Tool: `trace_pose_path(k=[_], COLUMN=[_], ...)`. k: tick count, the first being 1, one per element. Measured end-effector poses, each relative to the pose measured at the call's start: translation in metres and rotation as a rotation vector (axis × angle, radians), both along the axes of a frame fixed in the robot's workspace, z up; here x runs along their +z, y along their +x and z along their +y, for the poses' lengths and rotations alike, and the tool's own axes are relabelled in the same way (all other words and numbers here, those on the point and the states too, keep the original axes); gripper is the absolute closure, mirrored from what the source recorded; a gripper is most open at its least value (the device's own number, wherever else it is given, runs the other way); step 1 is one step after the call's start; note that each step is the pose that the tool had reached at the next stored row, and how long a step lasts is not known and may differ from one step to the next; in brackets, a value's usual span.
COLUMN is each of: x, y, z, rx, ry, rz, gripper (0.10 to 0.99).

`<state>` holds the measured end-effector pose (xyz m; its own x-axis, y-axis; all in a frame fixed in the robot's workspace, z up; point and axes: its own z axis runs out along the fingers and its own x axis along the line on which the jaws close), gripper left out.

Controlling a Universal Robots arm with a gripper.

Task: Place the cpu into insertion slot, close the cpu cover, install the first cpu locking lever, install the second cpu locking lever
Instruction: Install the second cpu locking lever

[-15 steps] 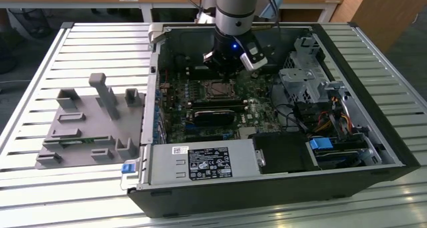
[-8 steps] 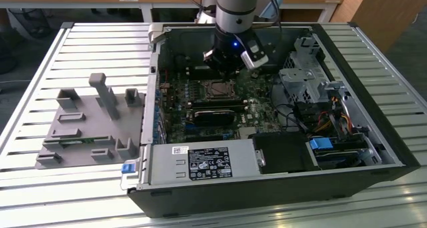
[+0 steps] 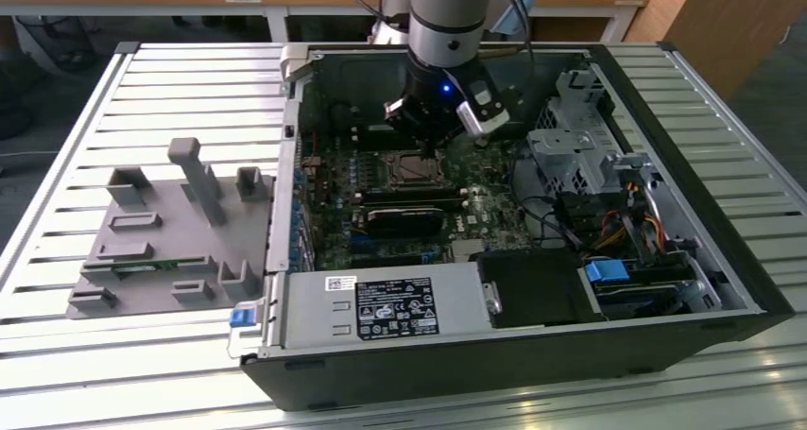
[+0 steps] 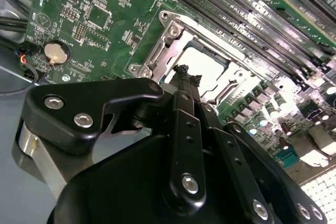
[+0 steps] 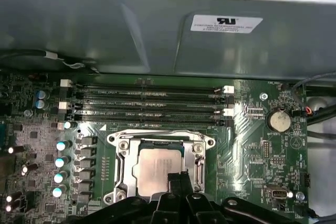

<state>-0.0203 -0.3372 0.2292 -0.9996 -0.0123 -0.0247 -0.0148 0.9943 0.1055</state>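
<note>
- The arm reaches down into an open computer case (image 3: 706,288) that lies on its side on a slatted metal desk (image 3: 151,80).
- The gripper (image 3: 436,132) hangs just above the insertion slot (image 3: 410,168) on the green motherboard (image 3: 498,198), at the far side of the case in the exterior view.
- In both wrist views the gripper's black fingers (image 5: 177,184) are pressed together, tips meeting, with nothing between them.
- In the second wrist view the gripper (image 4: 185,74) has its tips at the near edge of the cpu (image 4: 202,69).
- The cpu (image 5: 157,170), dull silver on top, sits flat inside the insertion slot (image 5: 126,148), with the socket's silver metal frame around it.
- Whether the cpu cover is down over the chip cannot be told from these views.
- Long black memory slots (image 5: 147,103) run side by side just beyond the socket, between it and the grey case wall (image 5: 105,35).
- A round coin battery (image 5: 278,120) sits on the board, well to one side of the socket.
- On the desk, toward the exterior view's left of the case, rests a grey fixture tray (image 3: 151,260) with upright posts.
</note>
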Motion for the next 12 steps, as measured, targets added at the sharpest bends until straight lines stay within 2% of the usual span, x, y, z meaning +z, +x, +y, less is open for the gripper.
trace_pose_path(k=[6, 12], x=[0.0048, 0.0048], y=[0.0, 0.0], z=[-0.0018, -0.0097], rx=[0.0, 0.0], ry=[0.0, 0.0], rz=[-0.0001, -0.0001], gripper=[0.98, 0.98])
